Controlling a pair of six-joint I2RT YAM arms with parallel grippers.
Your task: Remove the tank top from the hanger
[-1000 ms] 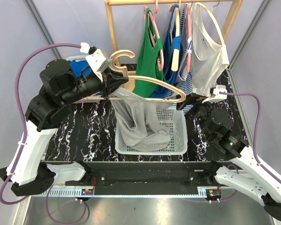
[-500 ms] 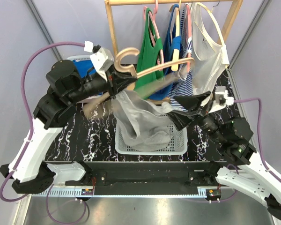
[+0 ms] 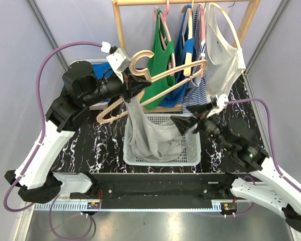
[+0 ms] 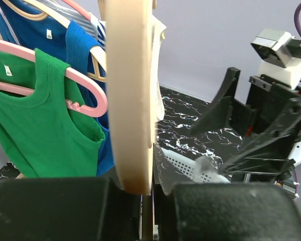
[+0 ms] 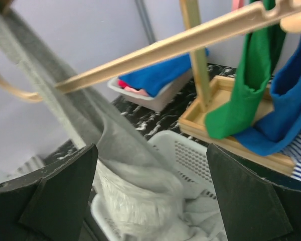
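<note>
My left gripper [image 3: 129, 86] is shut on the neck of a wooden hanger [image 3: 165, 83], which tilts with its right end up. In the left wrist view the hanger [image 4: 131, 95] stands edge-on between the jaws of my left gripper [image 4: 143, 187]. A grey tank top [image 3: 146, 131] hangs by a strap from the hanger close to that gripper and drops into the white basket [image 3: 191, 150]. My right gripper [image 3: 188, 118] is open and empty over the basket's right side. In the right wrist view my right gripper [image 5: 150, 193] frames the tank top [image 5: 98, 135], the basket [image 5: 190, 155] and the hanger bar [image 5: 190, 37].
A wooden clothes rack [image 3: 121, 35] at the back holds green [image 3: 159, 60], blue [image 3: 183, 50], striped and white [image 3: 221, 55] tank tops on hangers. A bin of blue clothes [image 3: 85, 70] sits at the back left. The rack's base tray [image 5: 251, 145] lies behind the basket.
My left arm has tipped the hanger's right end up. The grey tank top has slid off that end and now hangs by one strap. My right gripper has moved left over the basket.
</note>
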